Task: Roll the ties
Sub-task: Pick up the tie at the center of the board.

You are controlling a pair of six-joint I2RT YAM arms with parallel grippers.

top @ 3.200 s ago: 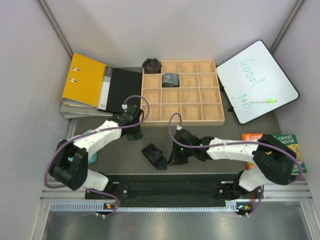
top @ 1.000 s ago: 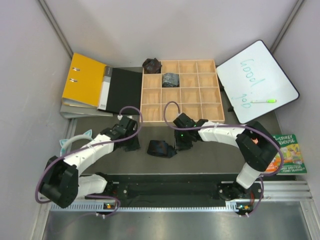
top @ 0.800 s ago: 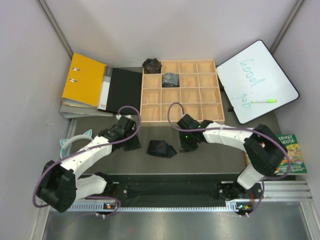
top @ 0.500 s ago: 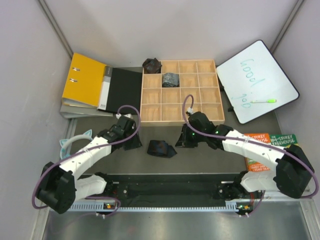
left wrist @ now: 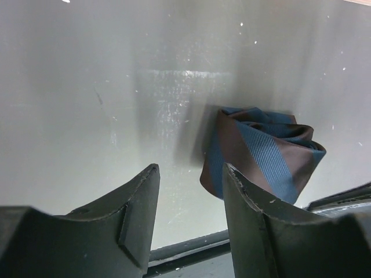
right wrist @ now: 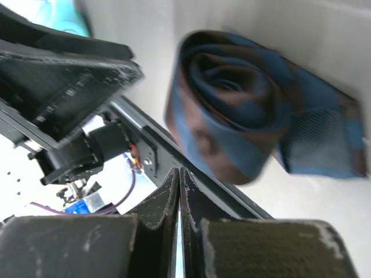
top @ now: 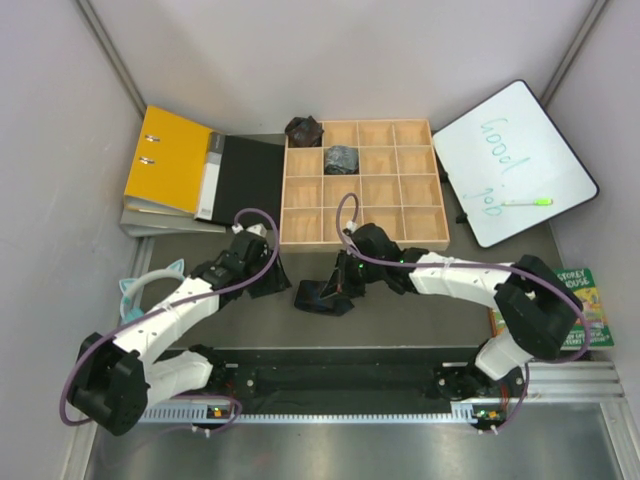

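Observation:
A rolled tie (top: 317, 297), striped brown and blue, lies on the grey table between my two grippers. In the left wrist view the tie (left wrist: 264, 155) sits ahead and to the right of my open left gripper (left wrist: 191, 174), whose jaws hold nothing. My left gripper (top: 276, 281) stands just left of the roll. My right gripper (top: 338, 288) is at the roll's right side. Its jaws (right wrist: 178, 172) are pressed shut on nothing, with the coil (right wrist: 243, 124) just beyond the tips. A greyish rolled tie (top: 341, 158) sits in a tray compartment. A brownish-black one (top: 304, 130) rests at the tray's far left corner.
The wooden compartment tray (top: 365, 246) stands just behind the grippers. A yellow binder (top: 168, 160) and black folder (top: 245, 180) lie at the back left. A whiteboard (top: 515, 160) with a green marker (top: 527, 202) leans at the right. A book (top: 572, 305) and a teal headband (top: 140, 290) lie near the sides.
My right gripper has shut and swung back in against the roll's right side. My left gripper's jaws have opened wider. The rolled tie has stayed in place.

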